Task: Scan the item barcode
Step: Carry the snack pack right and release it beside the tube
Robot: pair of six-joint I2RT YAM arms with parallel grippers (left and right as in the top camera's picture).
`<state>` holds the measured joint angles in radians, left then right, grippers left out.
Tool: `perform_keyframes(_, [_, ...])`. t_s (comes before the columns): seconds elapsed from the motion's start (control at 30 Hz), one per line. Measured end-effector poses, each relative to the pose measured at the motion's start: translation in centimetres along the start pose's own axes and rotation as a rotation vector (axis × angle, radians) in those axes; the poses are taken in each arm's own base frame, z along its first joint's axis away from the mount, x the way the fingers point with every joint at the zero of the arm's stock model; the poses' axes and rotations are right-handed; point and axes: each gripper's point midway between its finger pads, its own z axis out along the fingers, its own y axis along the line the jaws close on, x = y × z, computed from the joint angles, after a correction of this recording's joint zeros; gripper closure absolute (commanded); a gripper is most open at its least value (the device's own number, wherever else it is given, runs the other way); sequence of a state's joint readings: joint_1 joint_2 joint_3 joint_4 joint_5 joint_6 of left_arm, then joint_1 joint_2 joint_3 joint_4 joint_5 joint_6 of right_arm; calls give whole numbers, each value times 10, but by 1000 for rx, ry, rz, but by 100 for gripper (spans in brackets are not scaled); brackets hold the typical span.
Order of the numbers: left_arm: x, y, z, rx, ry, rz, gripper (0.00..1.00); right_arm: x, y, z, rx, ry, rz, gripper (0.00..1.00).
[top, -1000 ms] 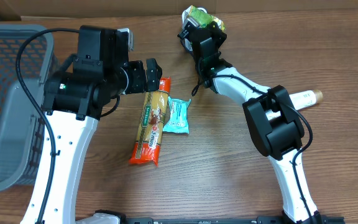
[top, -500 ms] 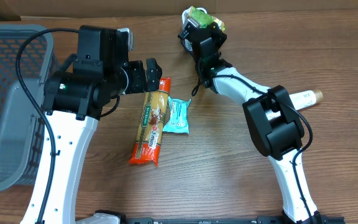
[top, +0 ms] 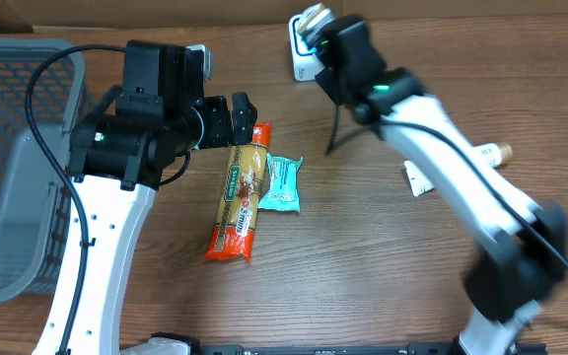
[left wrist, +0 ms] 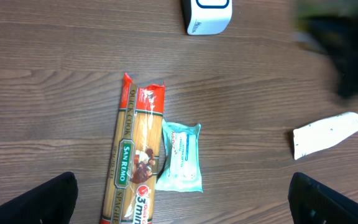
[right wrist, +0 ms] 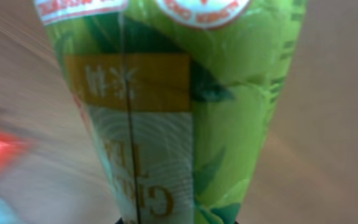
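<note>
- The right hand (top: 319, 28) was clamped on a green packet (right wrist: 179, 112), which filled the wrist view.
- The packet was held above the far side of the table (top: 383, 286), just beside the white scanner (left wrist: 207, 15).
- The scan was judged to be over. Whether the barcode faced the scanner could not be told.
- The left hand (top: 237, 108) was held wide apart and empty above the pasta packet (top: 237, 192) and the wipes (top: 282, 184), which were probably yet to be scanned.

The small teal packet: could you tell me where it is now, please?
In the overhead view the teal packet lies flat on the table, left of centre, against the right edge of the San Remo spaghetti packet.
</note>
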<state>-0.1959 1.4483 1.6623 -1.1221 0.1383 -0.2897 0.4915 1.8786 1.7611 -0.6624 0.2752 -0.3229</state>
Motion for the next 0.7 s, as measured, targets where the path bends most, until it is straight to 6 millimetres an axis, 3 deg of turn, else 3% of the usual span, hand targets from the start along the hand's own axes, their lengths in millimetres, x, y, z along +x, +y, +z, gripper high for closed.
perform_keyframes(0.07, [0, 0, 0, 0, 0, 0, 1, -9, -2, -49, -99, -33, 158, 96])
perform_keyframes(0.13, [0, 0, 0, 0, 0, 0, 0, -7, -6, -83, -167, -27, 298, 96])
perform_keyframes(0.23, [0, 0, 0, 0, 0, 0, 0, 15, -15, -101, -209, 66, 506, 96])
perform_keyframes(0.57, [0, 0, 0, 0, 0, 0, 0, 147, -41, -40, -62, 486, 1087, 96])
perform_keyframes(0.63, [0, 0, 0, 0, 0, 0, 1, 179, -53, -23, 2, 511, 1242, 96])
perform_keyframes(0.7, [0, 0, 0, 0, 0, 0, 0, 191, -62, -9, 29, 476, 1340, 96])
